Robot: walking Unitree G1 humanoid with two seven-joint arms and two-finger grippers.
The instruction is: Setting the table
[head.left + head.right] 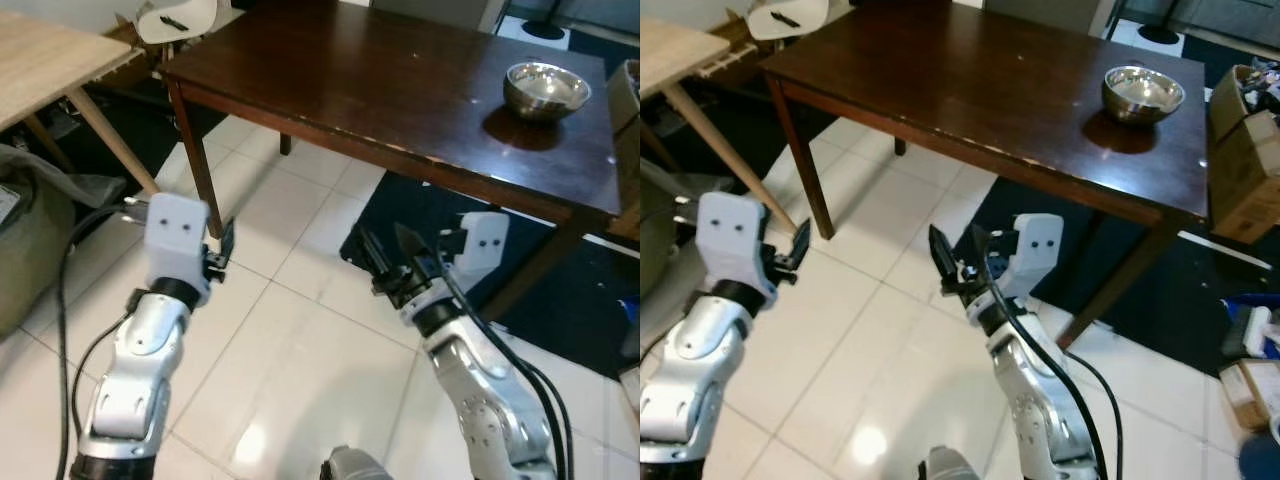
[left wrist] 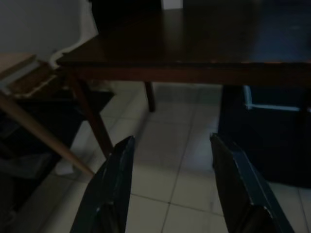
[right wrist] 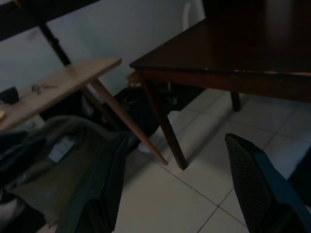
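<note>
The big dark brown wooden table (image 1: 400, 80) is in front of me over white floor tiles (image 1: 300, 340), the round shiny steel bowl (image 1: 546, 89) near its far right corner. My left gripper (image 2: 170, 189) and right gripper (image 3: 180, 189) hover low before the table's near edge, both spread wide and holding nothing.

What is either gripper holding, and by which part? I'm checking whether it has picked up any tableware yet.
Nothing is held. The left gripper and right gripper are both open and empty, above the floor short of the dark table.
</note>
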